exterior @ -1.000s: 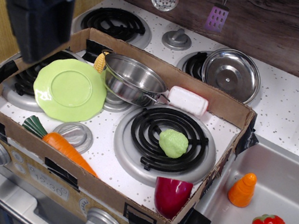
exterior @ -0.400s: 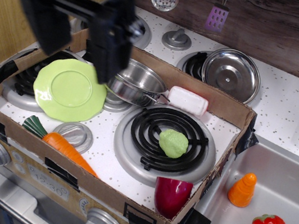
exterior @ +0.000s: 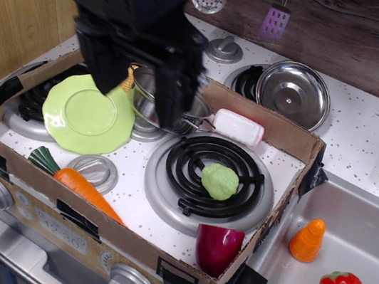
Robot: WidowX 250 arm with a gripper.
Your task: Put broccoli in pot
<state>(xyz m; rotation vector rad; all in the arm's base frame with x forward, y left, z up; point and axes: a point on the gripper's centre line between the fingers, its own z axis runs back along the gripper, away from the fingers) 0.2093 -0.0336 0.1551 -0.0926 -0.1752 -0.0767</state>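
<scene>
The broccoli [exterior: 220, 181] is a pale yellow-green lump lying on the coil of the front right burner [exterior: 209, 177]. The steel pot [exterior: 197, 108] stands behind it to the left, tilted, and is mostly hidden by my gripper. My black gripper [exterior: 137, 92] hangs above the pot and the plate's right edge, up and left of the broccoli. It is motion-blurred, with its fingers [exterior: 170, 99] spread apart and nothing between them.
A light-green plate [exterior: 86, 113], a carrot [exterior: 86, 190], a white block [exterior: 239, 127] and a purple cup [exterior: 217, 249] lie inside the cardboard tray [exterior: 288, 134]. A steel lid [exterior: 292, 92] sits at the back right. The sink [exterior: 376, 236] at right holds toy fruit.
My gripper has swept from the far left corner to the right and down, and now hangs in front of the pot. The broccoli and the other things have not moved.
</scene>
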